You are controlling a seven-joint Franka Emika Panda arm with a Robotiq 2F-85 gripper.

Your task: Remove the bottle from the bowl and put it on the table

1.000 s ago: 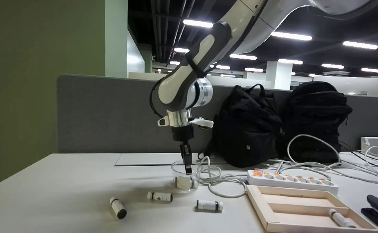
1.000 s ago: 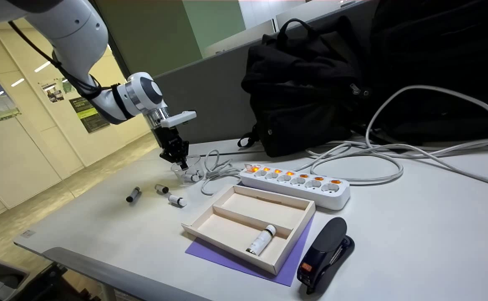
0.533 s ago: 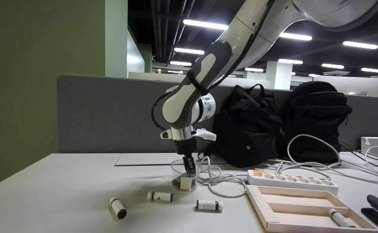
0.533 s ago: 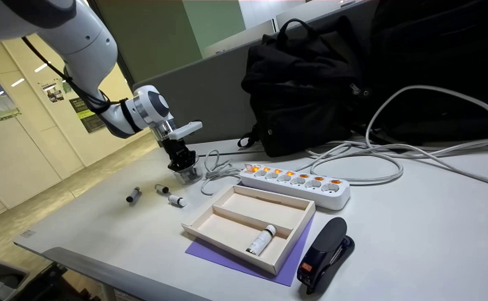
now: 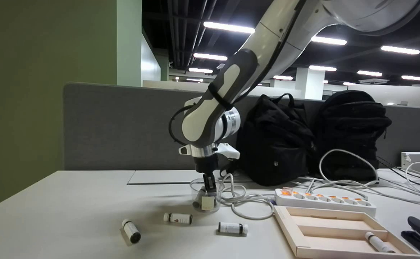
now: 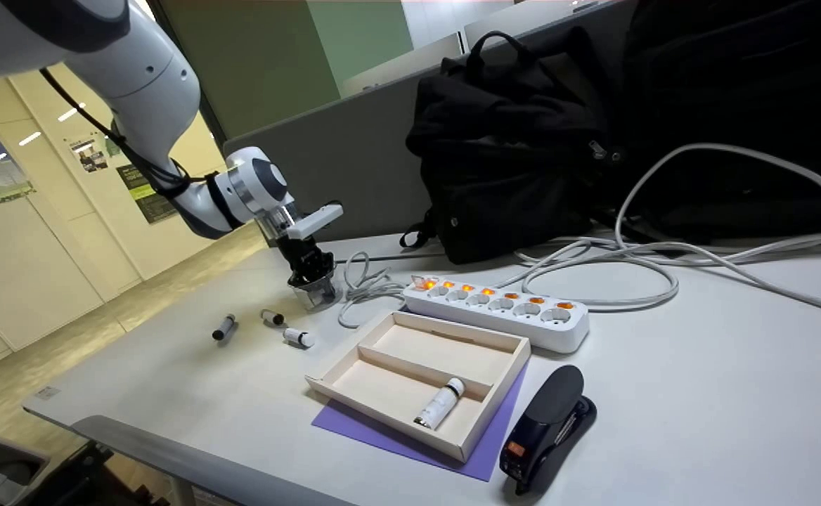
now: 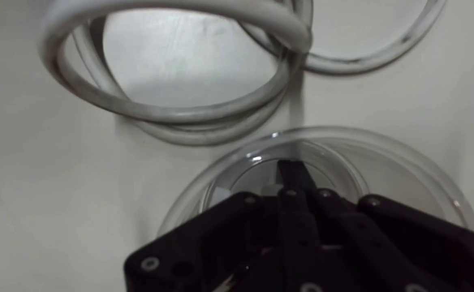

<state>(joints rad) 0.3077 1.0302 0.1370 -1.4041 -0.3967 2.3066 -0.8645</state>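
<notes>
A clear bowl (image 5: pixel 217 205) with a pale label stands on the grey-white table (image 5: pixel 98 205). It also shows in an exterior view (image 6: pixel 320 303) and the wrist view (image 7: pixel 330 132). One small dark bottle (image 5: pixel 197 200) is inside the bowl, leaning at its side away from the cables. My gripper (image 5: pixel 210 190) points down into the bowl. In the wrist view the gripper (image 7: pixel 291 163) has its fingertips together with nothing seen between them. The bottle is not clearly visible there, as the gripper covers much of the bowl.
Three bottles (image 5: pixel 178 218) (image 5: pixel 232 228) (image 5: pixel 131 231) lie in front of the bowl. A loose grey cable (image 5: pixel 253 216) coils beside it. A white power strip (image 6: pixel 495 309), a wooden tray (image 6: pixel 354 393) holding a bottle (image 6: pixel 441 403), and a black stapler (image 6: pixel 550 429) stand further along. Black backpacks (image 5: pixel 274 144) are behind.
My gripper has moved down into the bowl. The bottle inside has shifted from lying crosswise to leaning at the bowl's side. The bottles outside have not moved.
</notes>
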